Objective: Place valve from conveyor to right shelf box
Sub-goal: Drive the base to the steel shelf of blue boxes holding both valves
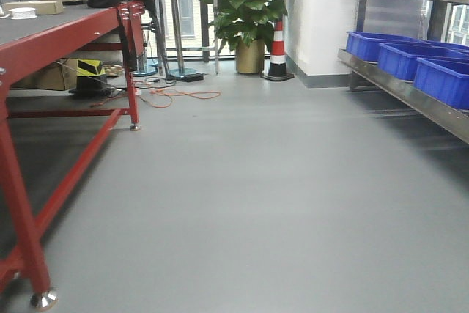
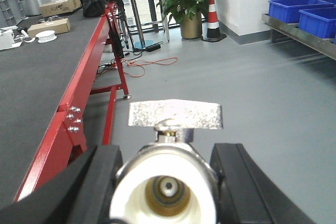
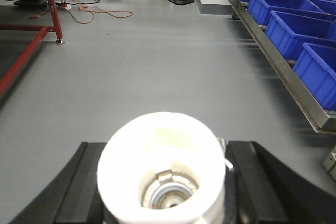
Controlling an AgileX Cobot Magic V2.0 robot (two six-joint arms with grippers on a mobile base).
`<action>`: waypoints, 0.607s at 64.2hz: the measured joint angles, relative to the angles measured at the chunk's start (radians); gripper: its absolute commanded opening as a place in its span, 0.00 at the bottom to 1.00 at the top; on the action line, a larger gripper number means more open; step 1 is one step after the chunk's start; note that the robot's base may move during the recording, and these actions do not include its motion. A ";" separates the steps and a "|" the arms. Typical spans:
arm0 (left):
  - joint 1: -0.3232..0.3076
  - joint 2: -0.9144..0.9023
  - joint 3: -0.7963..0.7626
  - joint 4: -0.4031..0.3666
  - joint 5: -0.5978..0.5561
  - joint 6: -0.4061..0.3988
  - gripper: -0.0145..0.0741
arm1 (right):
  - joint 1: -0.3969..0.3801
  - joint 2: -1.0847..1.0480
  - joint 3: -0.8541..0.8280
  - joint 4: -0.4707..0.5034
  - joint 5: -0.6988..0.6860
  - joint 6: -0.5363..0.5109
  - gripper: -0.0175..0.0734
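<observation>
**Q:** Left wrist view: what sits between the black fingers?
**A:** The valve. It has a silvery metal body, a round white plastic cap facing the lens, and a flat, speckled metal lever on top. The left hand is clenched on it, one finger at either side. It is held above the smooth grey floor, beside the conveyor, whose belt is dark, matte and finely textured on a red frame.
**Q:** And the right wrist view?
**A:** A second valve, whose white cap is a smooth open cylinder with metal showing inside. The right hand grasps it likewise.
**Q:** Containers?
**A:** Rectangular blue plastic bins stand in a row on the right shelf, a shiny stainless-steel rack. What they hold cannot be told. Cardboard boxes and a white roll lie at the belt's far end.
</observation>
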 measured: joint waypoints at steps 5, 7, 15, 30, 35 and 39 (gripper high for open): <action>0.000 0.000 0.000 0.000 0.000 0.000 0.04 | 0.000 0.000 0.000 0.000 0.000 0.000 0.02; 0.000 0.000 0.000 0.000 0.000 0.000 0.04 | 0.000 0.000 0.000 0.000 0.000 0.000 0.02; 0.000 0.000 0.000 0.000 0.000 0.000 0.04 | 0.000 0.000 0.000 0.000 0.000 0.000 0.02; 0.000 0.000 0.000 0.000 0.000 0.000 0.04 | 0.000 0.000 0.000 0.000 0.000 0.000 0.02; 0.000 0.000 0.000 0.000 0.000 0.000 0.04 | 0.000 0.000 0.000 0.002 0.000 0.000 0.02; 0.000 0.000 0.000 0.002 0.000 0.000 0.04 | 0.000 0.000 0.000 0.002 0.000 0.000 0.02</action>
